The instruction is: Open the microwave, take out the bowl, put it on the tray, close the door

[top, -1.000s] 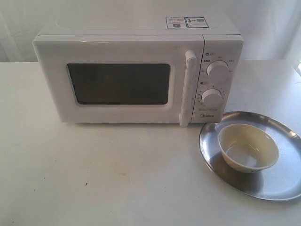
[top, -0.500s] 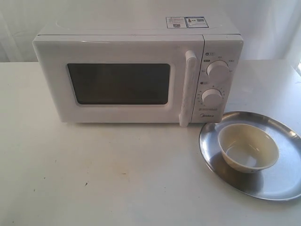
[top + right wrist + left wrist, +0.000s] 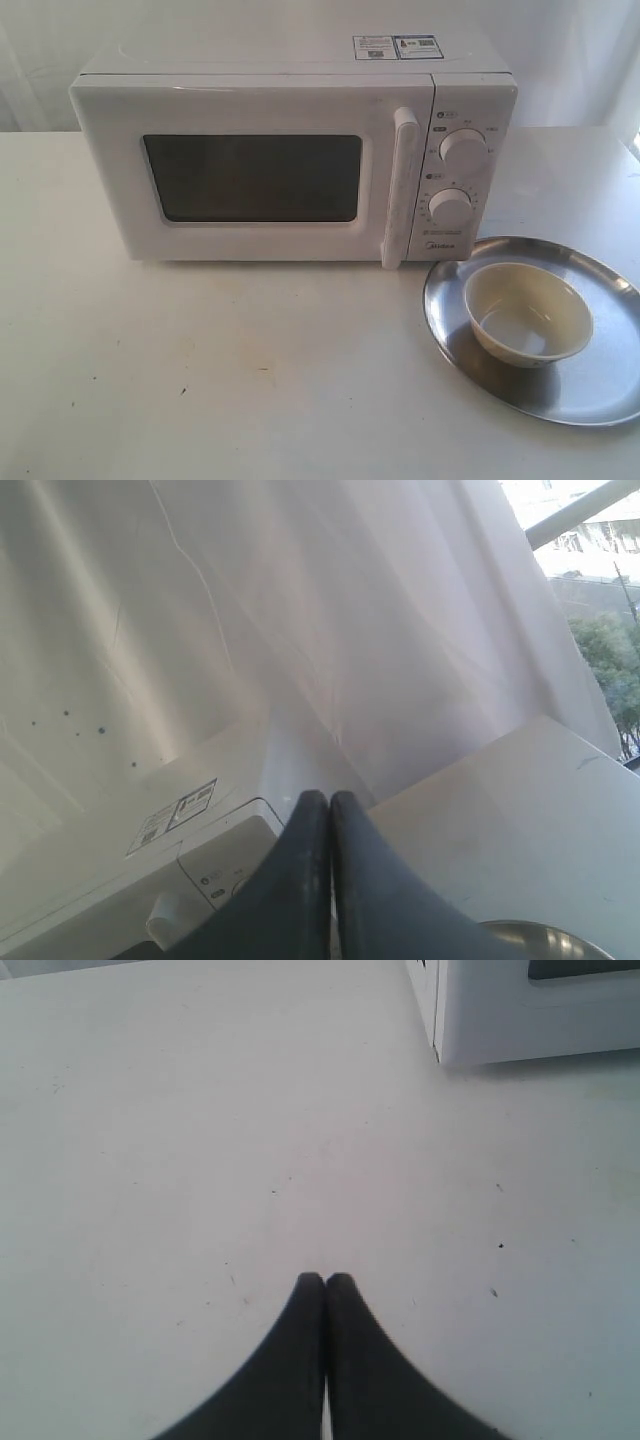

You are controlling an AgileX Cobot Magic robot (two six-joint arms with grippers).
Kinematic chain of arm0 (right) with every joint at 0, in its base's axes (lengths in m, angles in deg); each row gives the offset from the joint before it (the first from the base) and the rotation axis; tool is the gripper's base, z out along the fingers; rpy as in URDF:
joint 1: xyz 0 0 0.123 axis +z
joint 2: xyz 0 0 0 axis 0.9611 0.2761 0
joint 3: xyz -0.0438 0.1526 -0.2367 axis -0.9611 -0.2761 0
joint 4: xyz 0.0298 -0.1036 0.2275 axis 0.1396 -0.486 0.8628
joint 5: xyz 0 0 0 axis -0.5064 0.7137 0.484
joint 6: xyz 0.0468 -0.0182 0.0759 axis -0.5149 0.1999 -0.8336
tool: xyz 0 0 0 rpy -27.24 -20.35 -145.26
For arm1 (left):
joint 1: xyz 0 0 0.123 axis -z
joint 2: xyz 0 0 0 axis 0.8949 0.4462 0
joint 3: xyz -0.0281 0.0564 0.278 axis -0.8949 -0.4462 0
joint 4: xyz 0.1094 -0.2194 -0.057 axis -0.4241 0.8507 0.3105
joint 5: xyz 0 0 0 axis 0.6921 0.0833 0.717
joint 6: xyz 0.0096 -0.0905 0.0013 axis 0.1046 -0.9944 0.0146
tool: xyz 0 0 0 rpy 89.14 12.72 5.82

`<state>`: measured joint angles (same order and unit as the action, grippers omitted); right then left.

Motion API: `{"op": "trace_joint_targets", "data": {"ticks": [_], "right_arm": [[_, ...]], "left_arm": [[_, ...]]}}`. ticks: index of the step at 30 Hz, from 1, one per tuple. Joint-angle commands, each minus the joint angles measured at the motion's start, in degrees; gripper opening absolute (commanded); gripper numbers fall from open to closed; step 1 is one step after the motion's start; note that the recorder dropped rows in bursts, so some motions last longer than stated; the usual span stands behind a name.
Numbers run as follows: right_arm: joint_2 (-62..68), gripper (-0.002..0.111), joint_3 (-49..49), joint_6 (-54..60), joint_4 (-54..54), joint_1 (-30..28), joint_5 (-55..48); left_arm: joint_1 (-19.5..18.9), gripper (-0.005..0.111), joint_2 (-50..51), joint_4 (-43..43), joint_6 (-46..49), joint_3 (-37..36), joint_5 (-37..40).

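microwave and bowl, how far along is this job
It looks finished. The bowl sits in the tray beside the microwave, and the door is shut. Nothing is in hand: the left hand hangs shut over the table, and the right hand is shut in front of the microwave. Nothing visibly remains.

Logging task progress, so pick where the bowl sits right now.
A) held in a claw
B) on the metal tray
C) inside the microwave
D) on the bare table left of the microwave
B: the bowl rests upright on the tray, in front of the right end of the microwave, whose door is shut.
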<state>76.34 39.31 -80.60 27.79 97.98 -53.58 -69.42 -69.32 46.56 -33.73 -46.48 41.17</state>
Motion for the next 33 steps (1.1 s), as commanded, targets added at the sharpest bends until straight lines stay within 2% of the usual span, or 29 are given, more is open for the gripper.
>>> {"op": "trace_joint_targets", "data": {"ticks": [1,27,30,33], "right_arm": [[-0.3,0.000,-0.3,-0.1,-0.7,-0.4,0.1],[-0.4,0.000,-0.5,1.4,-2.4,-0.4,-1.4],[-3.0,0.000,-2.8,2.8,-1.9,-0.4,-0.9],[-7.5,0.000,-7.5,8.5,-1.9,-0.9,4.3]], "left_arm": [[0.3,0.000,-0.1,0.7,-0.3,0.1,0.6],[0.3,0.000,-0.1,0.7,1.0,0.1,0.6],[0.3,0.000,-0.1,0.7,1.0,0.1,0.6],[0.3,0.000,-0.1,0.7,1.0,0.1,0.6]]}}
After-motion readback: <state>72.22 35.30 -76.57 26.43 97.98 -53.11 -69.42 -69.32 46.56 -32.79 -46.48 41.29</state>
